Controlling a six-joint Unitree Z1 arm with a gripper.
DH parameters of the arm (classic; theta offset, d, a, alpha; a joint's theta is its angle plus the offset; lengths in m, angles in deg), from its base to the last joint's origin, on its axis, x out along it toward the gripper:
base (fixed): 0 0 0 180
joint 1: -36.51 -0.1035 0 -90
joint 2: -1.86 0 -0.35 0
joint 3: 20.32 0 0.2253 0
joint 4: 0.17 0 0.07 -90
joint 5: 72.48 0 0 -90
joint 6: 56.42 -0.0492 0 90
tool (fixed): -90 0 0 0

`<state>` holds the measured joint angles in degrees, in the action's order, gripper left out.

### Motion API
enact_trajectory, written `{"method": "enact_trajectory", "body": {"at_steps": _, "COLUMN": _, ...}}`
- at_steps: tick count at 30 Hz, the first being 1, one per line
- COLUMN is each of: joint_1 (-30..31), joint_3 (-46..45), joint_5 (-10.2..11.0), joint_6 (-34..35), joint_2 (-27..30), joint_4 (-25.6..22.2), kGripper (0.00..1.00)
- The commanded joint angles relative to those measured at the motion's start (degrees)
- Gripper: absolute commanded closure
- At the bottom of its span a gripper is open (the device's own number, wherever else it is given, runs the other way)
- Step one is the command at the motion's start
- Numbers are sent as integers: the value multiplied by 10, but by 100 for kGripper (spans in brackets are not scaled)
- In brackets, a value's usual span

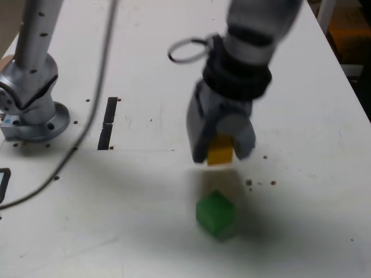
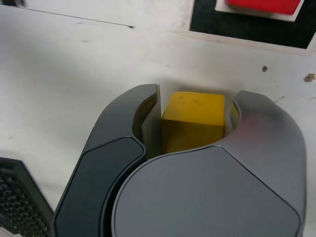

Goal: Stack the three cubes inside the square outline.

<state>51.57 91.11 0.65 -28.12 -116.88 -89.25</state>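
Tool (image 1: 222,152) tight on yellow cube (image 2: 193,121), cube btwn jaws, green cube (image 1: 215,214) just below.

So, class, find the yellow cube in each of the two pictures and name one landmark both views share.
Exterior view: the yellow cube sits centre frame, clamped in the gripper, above the green cube in the picture.
Wrist view: the yellow cube sits mid-frame between the gripper's dark jaws, over the white table.
Shared landmark: the gripper closed around the cube.
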Motion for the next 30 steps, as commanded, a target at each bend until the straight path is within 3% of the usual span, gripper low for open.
{"method": "enact_trajectory", "body": {"at_steps": 1, "joint_1": 5, "joint_3": 9, "joint_5": 16, "joint_6": 13, "joint_2": 22, "joint_4": -19, "kGripper": 75}}
{"method": "enact_trajectory", "body": {"at_steps": 5, "joint_1": 5, "joint_3": 15, "joint_5": 49, "joint_6": 17, "joint_2": 62, "joint_4": -49, "kGripper": 75}}
{"method": "enact_trajectory", "body": {"at_steps": 8, "joint_1": -9, "joint_3": 10, "joint_5": 55, "joint_6": -5, "joint_2": 72, "joint_4": -53, "kGripper": 76}}
{"method": "enact_trajectory", "body": {"at_steps": 22, "joint_1": -101, "joint_3": -1, "joint_5": 52, "joint_6": -155, "joint_2": 37, "joint_4": -39, "kGripper": 76}}
{"method": "enact_trajectory", "body": {"at_steps": 30, "joint_1": -129, "joint_3": 18, "joint_5": 41, "joint_6": -203, "joint_2": 6, "joint_4": -38, "kGripper": 76}}
